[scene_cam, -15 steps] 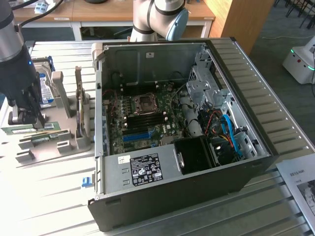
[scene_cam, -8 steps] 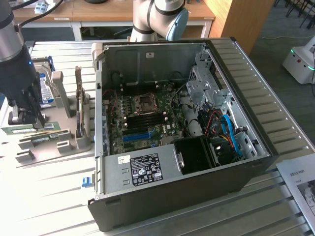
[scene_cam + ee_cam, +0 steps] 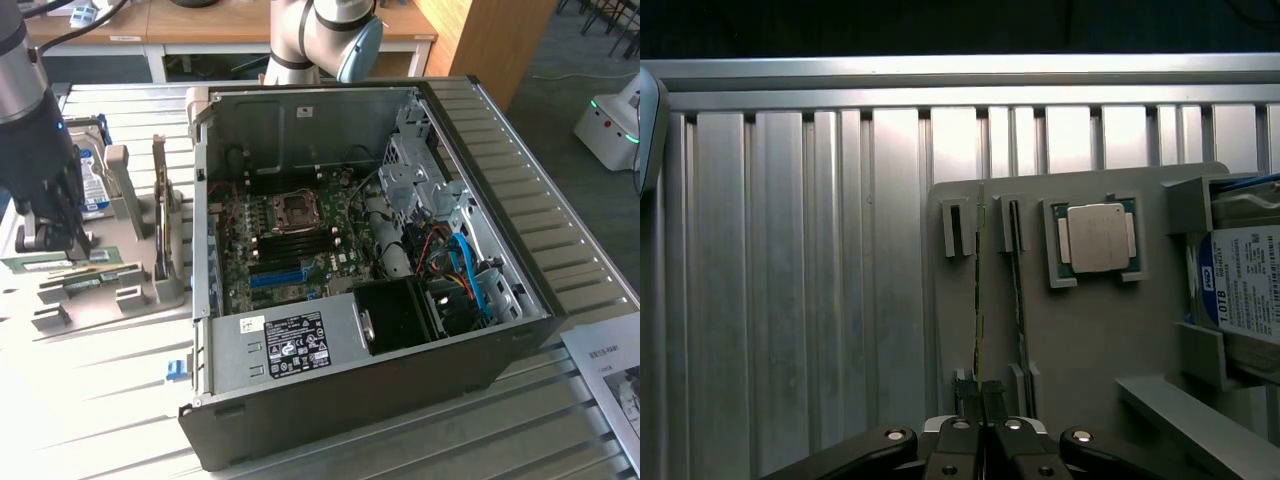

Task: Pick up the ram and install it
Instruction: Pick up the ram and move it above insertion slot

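Wrist view looks down past the claw (image 3: pixel 981 398), whose two fingertips are clenched together on the top edge of the ram (image 3: pixel 978 300). The ram is a thin green stick seen edge-on, held upright above the slotted posts of a grey holder tray (image 3: pixel 1090 340). Just beside it, in the neighbouring pair of slots, stands a second stick (image 3: pixel 1016 270), apart from the fingers. Past that are a processor (image 3: pixel 1096 238) in its own recess and a blue-labelled hard drive (image 3: pixel 1248 290) in a bracket. The tray lies on a ribbed aluminium table (image 3: pixel 790 280).

In the exterior view the claw (image 3: pixel 60 235) is just above that tray at the exterior view's left, well apart from the open computer case (image 3: pixel 350 385). The motherboard (image 3: pixel 290 245) lies exposed inside the case.

The step in hand looks like the pick-up. The grip is made and the ram is lifted out of its slots, but nothing of the install is done. Carrying it clear calls for a steady move with no twist, since the board is thin and its look-alike stands so close. How far along the stick the fingers bite is hard to tell. If the grip is off-centre, the stick may tilt on the way, so the hold must be firm and the motion slow
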You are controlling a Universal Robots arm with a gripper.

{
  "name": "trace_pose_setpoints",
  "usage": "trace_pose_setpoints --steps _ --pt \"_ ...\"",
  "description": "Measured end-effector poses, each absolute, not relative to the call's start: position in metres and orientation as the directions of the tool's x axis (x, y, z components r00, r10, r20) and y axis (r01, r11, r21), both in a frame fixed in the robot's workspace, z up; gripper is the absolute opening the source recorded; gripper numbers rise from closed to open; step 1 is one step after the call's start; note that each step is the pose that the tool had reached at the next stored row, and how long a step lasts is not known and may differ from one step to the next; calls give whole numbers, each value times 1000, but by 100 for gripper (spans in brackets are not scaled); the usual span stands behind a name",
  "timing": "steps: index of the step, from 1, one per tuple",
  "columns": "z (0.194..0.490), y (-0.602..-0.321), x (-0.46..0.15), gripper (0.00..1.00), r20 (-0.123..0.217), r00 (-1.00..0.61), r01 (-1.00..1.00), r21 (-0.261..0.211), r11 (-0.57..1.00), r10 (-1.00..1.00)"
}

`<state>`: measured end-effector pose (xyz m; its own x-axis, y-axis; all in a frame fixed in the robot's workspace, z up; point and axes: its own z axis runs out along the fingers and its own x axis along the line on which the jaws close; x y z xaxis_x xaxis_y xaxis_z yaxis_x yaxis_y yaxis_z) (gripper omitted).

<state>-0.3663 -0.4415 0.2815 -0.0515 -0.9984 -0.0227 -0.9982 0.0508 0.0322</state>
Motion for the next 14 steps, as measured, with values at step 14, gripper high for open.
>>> trace_pose_setpoints --steps 14 --pt "295 -441 -366 12 -23 -52 -998 34 51 -998"
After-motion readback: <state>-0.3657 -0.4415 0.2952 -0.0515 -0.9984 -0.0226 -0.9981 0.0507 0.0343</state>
